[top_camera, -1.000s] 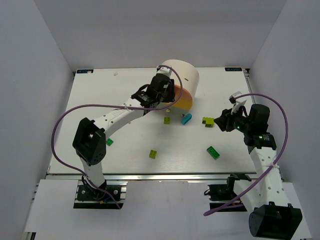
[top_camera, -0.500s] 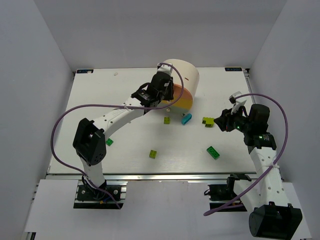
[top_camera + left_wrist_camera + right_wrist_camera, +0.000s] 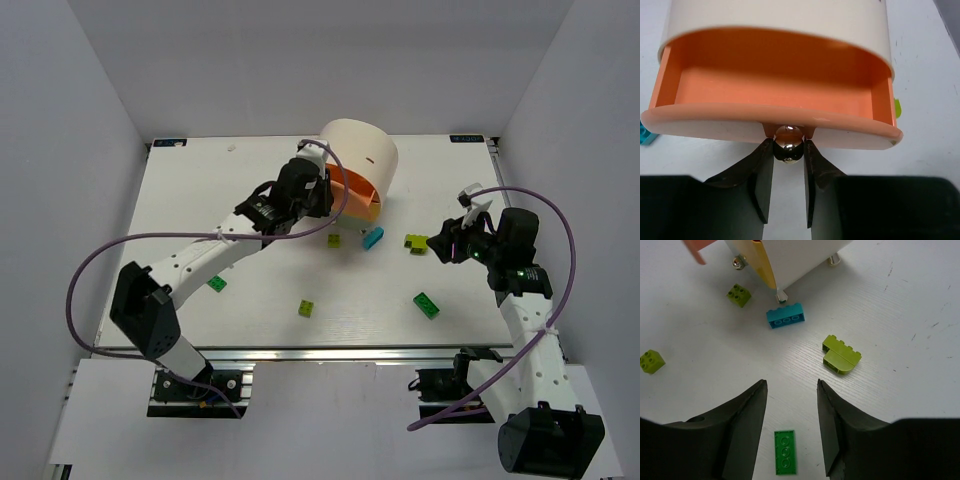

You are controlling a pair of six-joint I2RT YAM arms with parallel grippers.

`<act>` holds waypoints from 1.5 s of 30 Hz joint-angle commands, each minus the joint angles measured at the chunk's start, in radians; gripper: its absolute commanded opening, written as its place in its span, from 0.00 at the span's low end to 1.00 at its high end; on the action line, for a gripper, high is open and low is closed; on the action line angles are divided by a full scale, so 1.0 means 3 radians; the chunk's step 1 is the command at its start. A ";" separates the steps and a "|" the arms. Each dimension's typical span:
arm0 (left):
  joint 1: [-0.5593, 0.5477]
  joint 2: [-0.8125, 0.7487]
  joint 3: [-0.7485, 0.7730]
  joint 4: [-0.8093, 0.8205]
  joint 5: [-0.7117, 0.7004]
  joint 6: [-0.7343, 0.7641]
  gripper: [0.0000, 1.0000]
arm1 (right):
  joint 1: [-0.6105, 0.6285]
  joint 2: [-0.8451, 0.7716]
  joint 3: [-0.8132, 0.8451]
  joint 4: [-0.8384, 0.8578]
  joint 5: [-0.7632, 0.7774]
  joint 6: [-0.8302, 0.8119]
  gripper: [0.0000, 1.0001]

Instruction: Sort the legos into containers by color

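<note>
The cream drum [image 3: 362,150] stands at the back centre. Its top orange drawer [image 3: 360,196] is pulled out and is empty inside [image 3: 775,90]. My left gripper [image 3: 326,205] is shut on the drawer's round metal knob [image 3: 788,144]. Loose bricks lie on the table: a teal one [image 3: 372,237], a lime one [image 3: 416,242], a dark green one [image 3: 427,305], two small lime ones [image 3: 333,240] [image 3: 307,308] and a small dark green one [image 3: 217,284]. My right gripper [image 3: 447,243] is open and empty above the table, between the lime brick [image 3: 841,355] and the dark green brick [image 3: 785,452].
The drum's yellow drawer front [image 3: 757,260] and its small metal feet show in the right wrist view, with the teal brick [image 3: 785,315] lying just in front of them. White walls enclose the table's left, back and right sides.
My left gripper has drawn back toward the near left with the knob, and the orange drawer has slid out of the drum. The right arm has not moved.
</note>
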 commanded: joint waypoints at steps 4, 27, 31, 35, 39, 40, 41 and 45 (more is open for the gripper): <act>0.0006 -0.0487 -0.0231 -0.0083 0.0219 0.0049 0.05 | 0.0016 0.0023 0.0013 0.0101 -0.0143 -0.0060 0.56; 0.0072 -0.1518 -0.1043 -0.0180 0.0250 0.0192 0.41 | 0.0021 0.0089 -0.0326 -0.0047 -0.1029 -0.2273 0.89; 0.0072 -0.2138 -0.1569 -0.0139 0.0352 0.0432 0.08 | 0.0016 0.0778 0.0175 -0.0505 -0.0829 -0.2968 0.82; 0.0072 -0.2435 -0.1919 -0.0154 0.0260 0.0611 0.54 | 0.0011 0.1922 0.0901 -0.1232 -0.0645 -0.3660 0.88; 0.0041 -0.2446 -0.1945 -0.0277 0.0097 0.0806 0.80 | 0.0021 0.2374 0.1214 -0.1347 -0.0456 -0.3701 0.89; 0.0041 -0.2446 -0.1970 -0.0267 0.0071 0.0806 0.80 | 0.0026 0.2396 0.1179 -0.1291 -0.0430 -0.3706 0.89; 0.0041 -0.2436 -0.1950 -0.0297 0.0035 0.0816 0.80 | 0.0027 0.2431 0.1153 -0.1169 -0.0399 -0.3676 0.89; 0.0041 -0.2502 -0.1945 -0.0313 0.0127 0.0847 0.82 | 0.0032 0.2564 0.1153 -0.1014 -0.0389 -0.3615 0.89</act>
